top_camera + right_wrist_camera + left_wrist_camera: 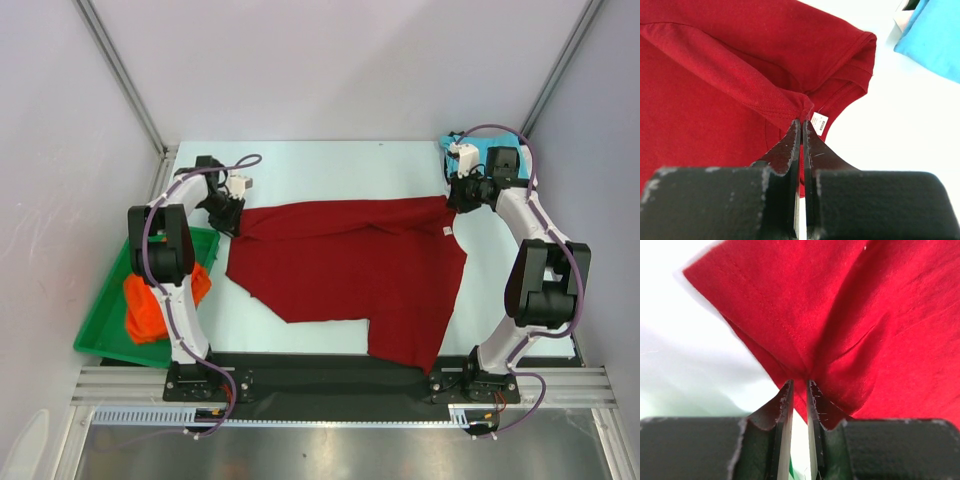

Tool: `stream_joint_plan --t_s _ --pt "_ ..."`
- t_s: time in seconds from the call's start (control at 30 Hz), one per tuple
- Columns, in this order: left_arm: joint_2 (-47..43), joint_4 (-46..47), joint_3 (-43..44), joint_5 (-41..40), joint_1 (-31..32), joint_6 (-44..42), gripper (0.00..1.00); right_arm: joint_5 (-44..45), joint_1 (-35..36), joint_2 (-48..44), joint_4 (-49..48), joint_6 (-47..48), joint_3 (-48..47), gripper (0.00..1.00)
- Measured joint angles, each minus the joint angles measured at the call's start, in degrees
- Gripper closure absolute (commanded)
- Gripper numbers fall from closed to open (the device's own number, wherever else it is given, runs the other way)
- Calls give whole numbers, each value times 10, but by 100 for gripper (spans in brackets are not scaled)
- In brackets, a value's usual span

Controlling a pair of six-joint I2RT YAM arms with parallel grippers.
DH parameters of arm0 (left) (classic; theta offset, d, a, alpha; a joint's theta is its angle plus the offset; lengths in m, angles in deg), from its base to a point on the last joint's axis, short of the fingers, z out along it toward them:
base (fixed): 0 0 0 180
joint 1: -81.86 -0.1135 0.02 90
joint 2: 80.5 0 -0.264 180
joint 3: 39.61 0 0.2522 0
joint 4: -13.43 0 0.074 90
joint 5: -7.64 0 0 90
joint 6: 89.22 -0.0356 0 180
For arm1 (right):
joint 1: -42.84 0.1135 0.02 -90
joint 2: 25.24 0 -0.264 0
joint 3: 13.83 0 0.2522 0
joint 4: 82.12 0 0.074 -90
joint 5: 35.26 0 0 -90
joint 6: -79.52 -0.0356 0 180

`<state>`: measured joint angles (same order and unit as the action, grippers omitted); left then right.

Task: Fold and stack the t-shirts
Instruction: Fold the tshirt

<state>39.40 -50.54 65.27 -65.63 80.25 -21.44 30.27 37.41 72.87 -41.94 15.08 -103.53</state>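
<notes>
right tool (801, 122) clenched on the dark red t-shirt (350, 270) at its neck fold; left tool (800, 382), jaws a slit apart at a bunched corner, grip impossible to call.

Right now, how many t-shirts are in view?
3. The dark red t-shirt is spread in the middle, the turquoise t-shirt lies at the far right corner, the orange t-shirt is bunched in the green tray on the left. Others may hide under them.
</notes>
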Motion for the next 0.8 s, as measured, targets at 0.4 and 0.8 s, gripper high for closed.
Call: stream_joint_plan --t_s 0.4,0.8 --pt "-17 29 -38 -26 6 -24 82 0 0 9 -3 1 -3 100" --pt "-32 7 20 -24 27 -17 85 1 0 9 -4 2 -4 100"
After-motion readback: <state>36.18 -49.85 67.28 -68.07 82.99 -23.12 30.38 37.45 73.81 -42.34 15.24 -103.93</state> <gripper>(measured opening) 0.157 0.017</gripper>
